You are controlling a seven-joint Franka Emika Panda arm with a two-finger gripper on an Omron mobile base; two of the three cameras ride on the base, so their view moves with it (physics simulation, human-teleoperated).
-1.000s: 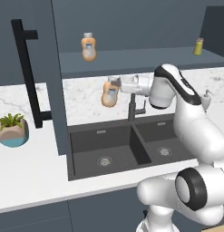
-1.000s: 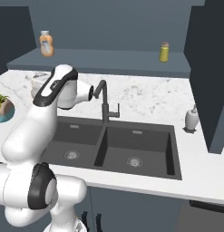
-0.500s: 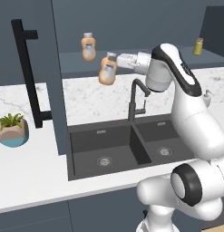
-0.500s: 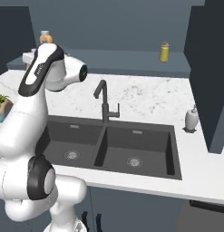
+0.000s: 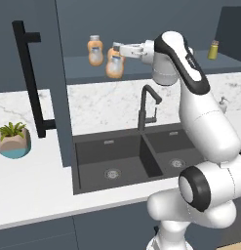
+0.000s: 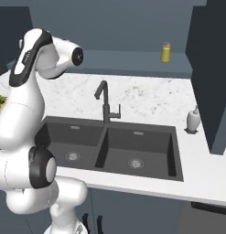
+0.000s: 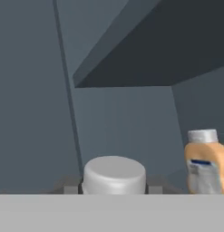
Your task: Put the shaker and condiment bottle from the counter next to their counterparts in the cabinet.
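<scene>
My gripper point(image 5: 117, 51) is shut on the condiment bottle point(image 5: 114, 67), an orange squeeze bottle with a pale cap. It hangs upright at the front of the cabinet shelf point(image 5: 156, 67), just right of its counterpart bottle point(image 5: 95, 50). In the hand view the pale cap point(image 7: 114, 174) sits between my fingertips point(image 7: 67, 185), and the counterpart bottle point(image 7: 206, 161) stands to the right. The yellow-green shaker point(image 5: 213, 49) point(image 6: 165, 52) stands far right on the shelf. The pale blue-grey pump dispenser point(image 6: 193, 119) stands on the counter point(image 6: 146, 98) right of the sink.
The cabinet door with its long black bar handle point(image 5: 31, 78) stands open at the left. A black faucet point(image 5: 147, 105) rises behind the double sink point(image 5: 127, 158). A potted plant point(image 5: 13, 140) sits on the counter's left end.
The arm has lifted the orange bottle from just above the counter up to shelf level, close beside the other orange bottle.
</scene>
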